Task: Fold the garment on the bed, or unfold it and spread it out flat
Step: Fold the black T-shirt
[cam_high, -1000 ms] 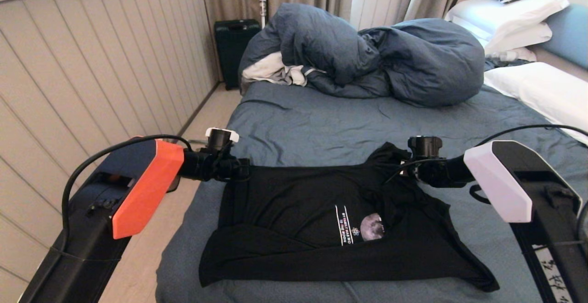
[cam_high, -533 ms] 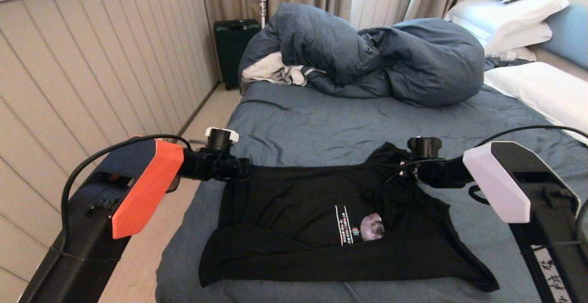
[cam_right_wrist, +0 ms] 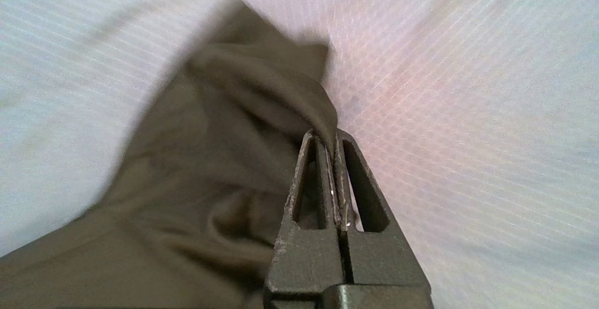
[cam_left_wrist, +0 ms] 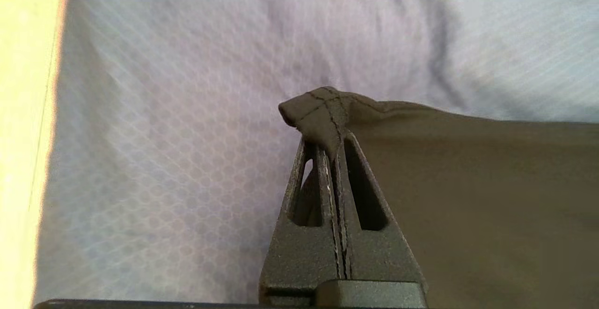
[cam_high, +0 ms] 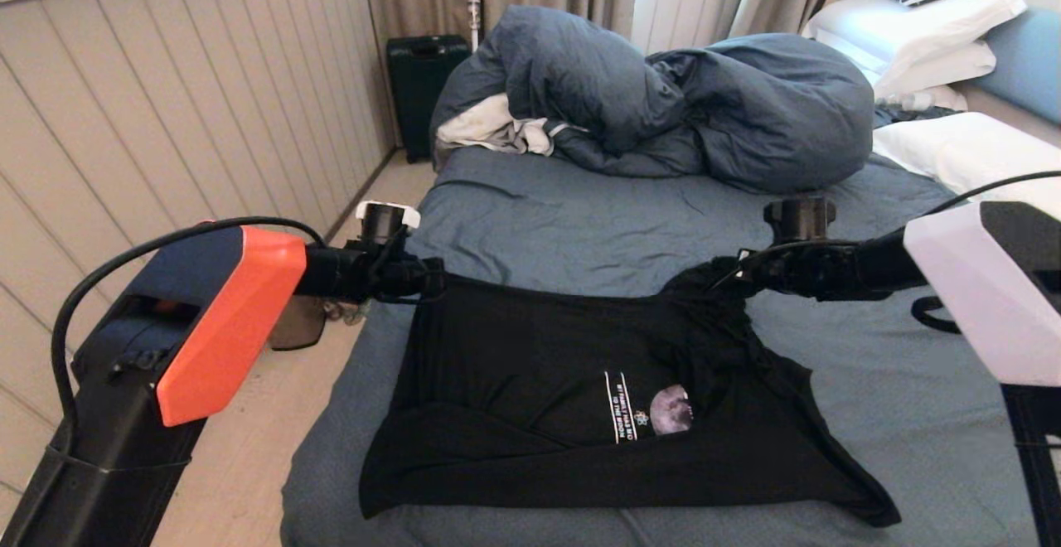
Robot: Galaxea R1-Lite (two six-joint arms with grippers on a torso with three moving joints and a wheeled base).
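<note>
Lifting higher than before, left pincer and right pincer clamped on garment corners, far edge raised.

Orange left arm, white right arm

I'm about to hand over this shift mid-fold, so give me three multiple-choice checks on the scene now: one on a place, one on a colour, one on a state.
1. Where does the bunched slate-blue duvet lie?
A. on the floor
B. on the bed beyond the black short-sleeved T-shirt
C. over the T-shirt

2. What colour is the left arm's cover?
A. orange
B. green
C. yellow

3. What is the left hand doing?
A. open above the sheet
B. shut on a pillow
C. shut on a hemmed corner of the T-shirt

Answers: 1 B, the duvet sits heaped on the far part of the bed; 2 A, the cover is orange in the head view; 3 C, the left wrist view shows the stitched corner pinched.
</note>
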